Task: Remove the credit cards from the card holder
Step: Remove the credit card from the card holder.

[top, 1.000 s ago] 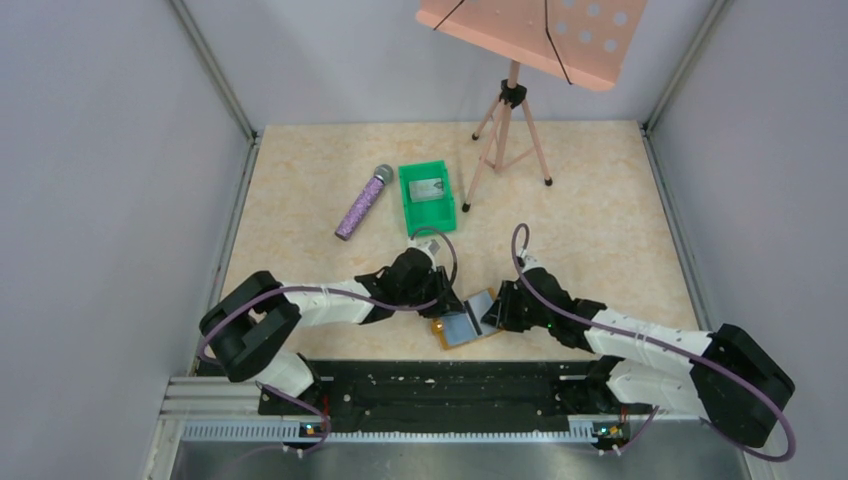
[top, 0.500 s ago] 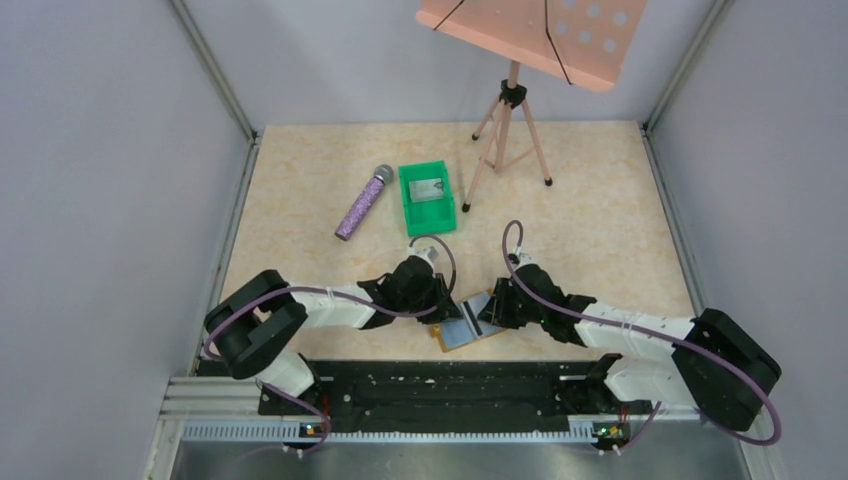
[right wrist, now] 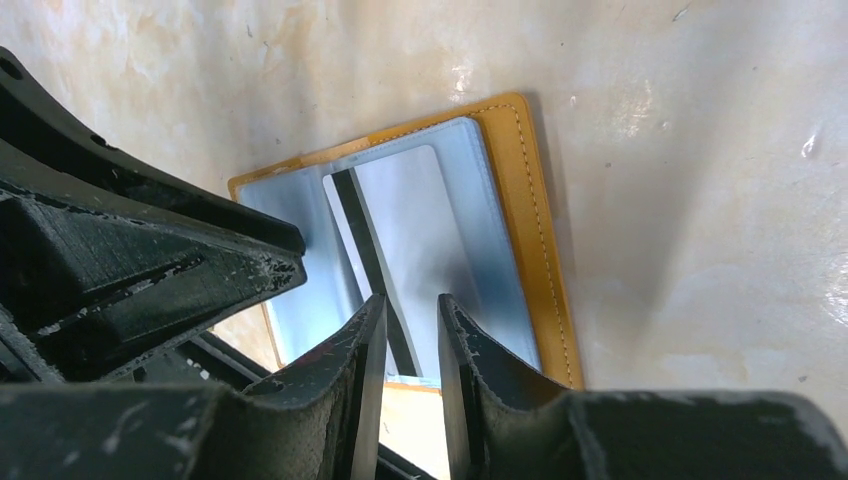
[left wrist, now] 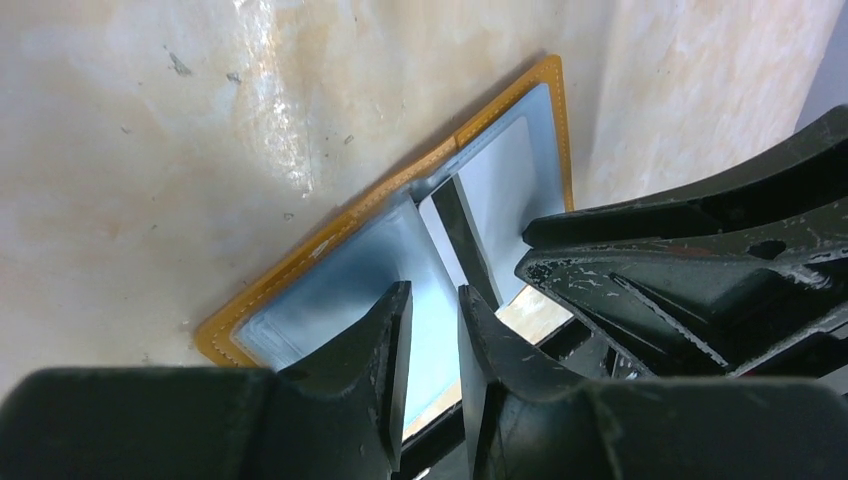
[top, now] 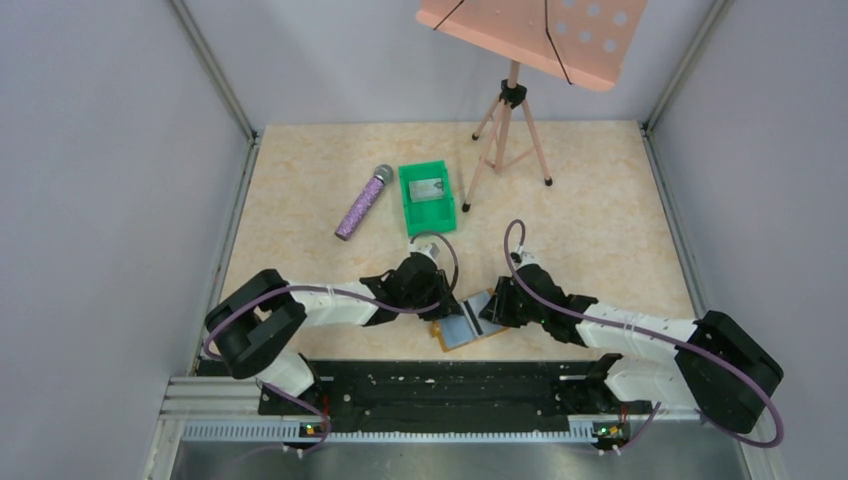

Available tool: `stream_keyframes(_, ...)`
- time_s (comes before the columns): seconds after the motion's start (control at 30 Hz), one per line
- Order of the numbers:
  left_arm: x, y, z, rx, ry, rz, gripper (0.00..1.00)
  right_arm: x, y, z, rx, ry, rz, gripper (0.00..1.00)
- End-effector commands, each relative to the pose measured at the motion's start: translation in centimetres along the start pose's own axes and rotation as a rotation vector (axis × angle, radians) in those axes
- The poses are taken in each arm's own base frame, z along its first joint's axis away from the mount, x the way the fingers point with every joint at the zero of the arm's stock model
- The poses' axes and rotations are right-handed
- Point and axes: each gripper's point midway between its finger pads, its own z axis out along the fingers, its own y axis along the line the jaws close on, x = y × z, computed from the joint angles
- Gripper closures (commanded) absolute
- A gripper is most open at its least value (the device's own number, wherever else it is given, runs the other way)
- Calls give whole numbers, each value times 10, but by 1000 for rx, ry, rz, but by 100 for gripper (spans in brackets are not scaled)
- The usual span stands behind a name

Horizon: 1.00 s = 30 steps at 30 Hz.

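Observation:
The tan card holder [top: 452, 338] lies open on the table near the front edge, pale blue pockets up. A silvery credit card [right wrist: 425, 215] with a black stripe sits in its right pocket; it also shows in the left wrist view [left wrist: 505, 185]. My left gripper [top: 441, 301] is low over the left half [left wrist: 300, 300], jaws a narrow gap apart with nothing between them [left wrist: 436, 305]. My right gripper [top: 489, 310] is over the card, jaws also narrowly apart and empty [right wrist: 411, 312]. The two grippers nearly meet. Another silvery card [top: 427, 187] lies in the green bin.
The green bin [top: 444, 196] stands at mid-table, a purple microphone [top: 362, 202] to its left. A pink music stand on a tripod [top: 513, 125] is at the back right. The black base rail [top: 440, 385] runs just in front of the holder.
My right gripper has barely moved, still over the holder's right half. My left gripper has shifted slightly over the left half. The holder has stayed in place.

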Motion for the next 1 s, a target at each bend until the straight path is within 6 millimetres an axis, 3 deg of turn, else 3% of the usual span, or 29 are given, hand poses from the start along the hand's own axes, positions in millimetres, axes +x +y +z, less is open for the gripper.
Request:
stream_keyframes(0.0, -18, -13, -4, -15, -56, 6, 70, -1, -17, -3, 68, -16, -10, 74)
stream_keyframes(0.1, -20, -12, 2, -35, -54, 3, 69, -7, -8, -7, 36, -36, -15, 73)
stream_keyframes(0.3, -15, 2, 9, -69, -46, -12, 71, -25, 0, -16, 48, -76, -87, 59)
stream_keyframes(0.47, -8, 19, 7, -112, -39, -18, 74, -22, -4, -9, 116, -39, -175, 49)
stream_keyframes(0.6, -8, 19, 2, -101, -51, -20, 79, -19, -1, -3, 207, -39, -269, 41)
stream_keyframes(0.7, -8, 21, 1, -108, -51, -13, 80, -14, 1, 3, 253, -36, -300, 40)
stream_keyframes(0.97, -10, 20, 0, -107, -61, -11, 80, -6, -13, 5, 297, -37, -263, 53)
